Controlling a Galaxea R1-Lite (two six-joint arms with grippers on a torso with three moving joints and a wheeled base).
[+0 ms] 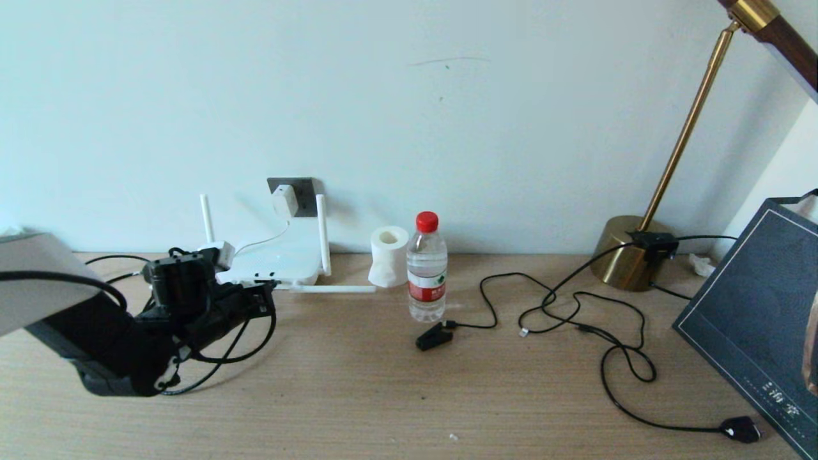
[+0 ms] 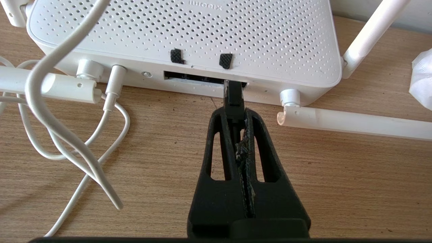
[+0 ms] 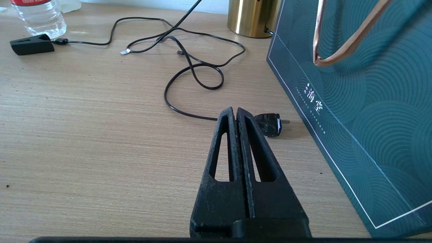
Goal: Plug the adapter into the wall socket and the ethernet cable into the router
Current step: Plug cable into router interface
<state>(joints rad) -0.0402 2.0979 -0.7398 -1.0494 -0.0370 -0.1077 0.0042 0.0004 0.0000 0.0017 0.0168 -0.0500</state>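
The white adapter (image 1: 284, 199) sits on the dark grey wall socket (image 1: 307, 189); its thin white cord (image 2: 44, 111) runs down to the router. The white router (image 2: 189, 30) lies flat against the wall, two antennas up and two lying on the table. My left gripper (image 2: 235, 114) is shut on the black boot of the ethernet cable (image 2: 233, 96). The plug tip is at the right end of the router's dark port slot (image 2: 199, 78); its depth is hidden. The cable loops back under my left arm (image 1: 255, 348). My right gripper (image 3: 236, 113) is shut on nothing, low over the table's right side.
A water bottle (image 1: 427, 268) and a paper roll (image 1: 388, 255) stand right of the router. Black cords (image 1: 575, 313) sprawl across the table, with a clip-like plug (image 1: 434, 335) and a flat plug (image 3: 270, 124). A brass lamp base (image 1: 629, 262) and a dark bag (image 1: 754, 319) fill the right.
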